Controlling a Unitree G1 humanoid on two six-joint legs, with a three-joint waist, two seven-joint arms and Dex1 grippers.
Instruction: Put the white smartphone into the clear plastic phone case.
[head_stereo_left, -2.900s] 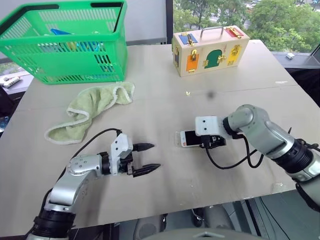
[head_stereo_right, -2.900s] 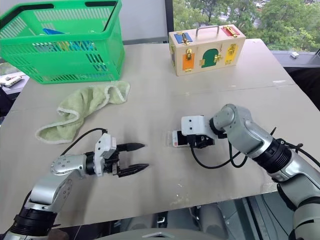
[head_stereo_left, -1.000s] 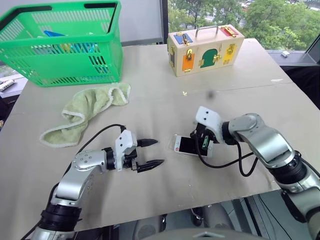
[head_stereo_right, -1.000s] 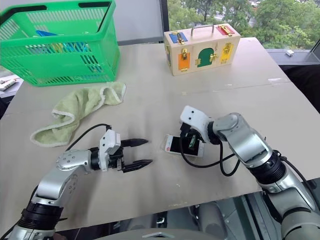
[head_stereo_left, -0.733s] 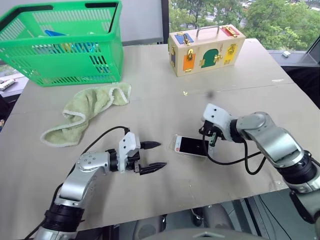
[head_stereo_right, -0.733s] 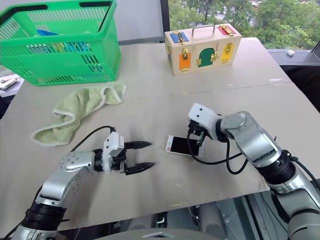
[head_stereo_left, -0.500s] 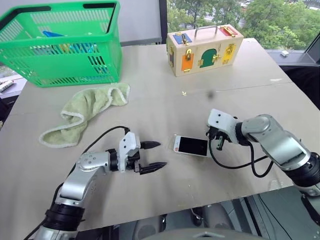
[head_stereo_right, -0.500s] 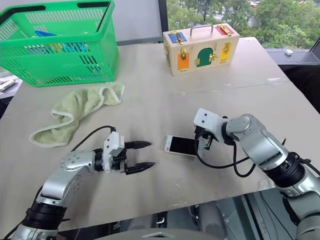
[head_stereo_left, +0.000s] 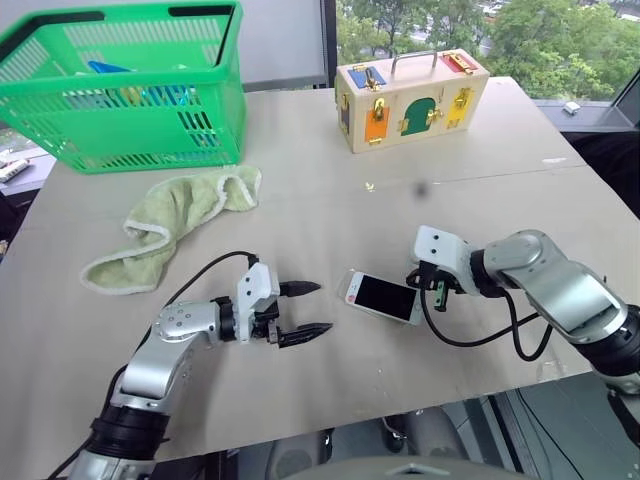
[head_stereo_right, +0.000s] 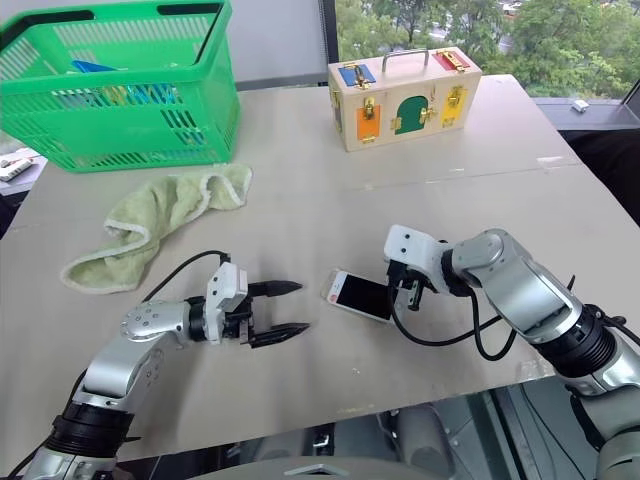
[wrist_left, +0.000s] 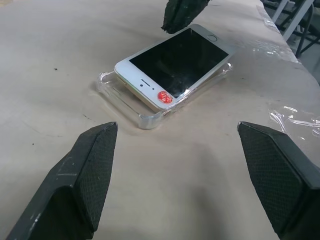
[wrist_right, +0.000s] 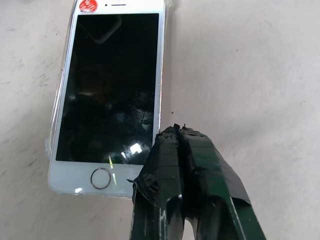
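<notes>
The white smartphone (wrist_left: 176, 61), beside the clenched right pincer (wrist_right: 181, 137), is now lying askew atop the clear plastic phone case (wrist_left: 131, 104) on the desk (head_stereo_left: 300, 200), unseated; the left pincer (head_stereo_left: 303, 309) is gaping, empty.

Left pincer (head_stereo_left: 312, 308): fingers spread wide, extended roughly level toward the robot's right. Right pincer (wrist_right: 176, 134): fingers pressed together, angled downward toward the robot's left, forearm bent inward.

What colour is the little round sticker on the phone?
Red, on the white top end of the phone; the sticker shows best in the left wrist view.
</notes>
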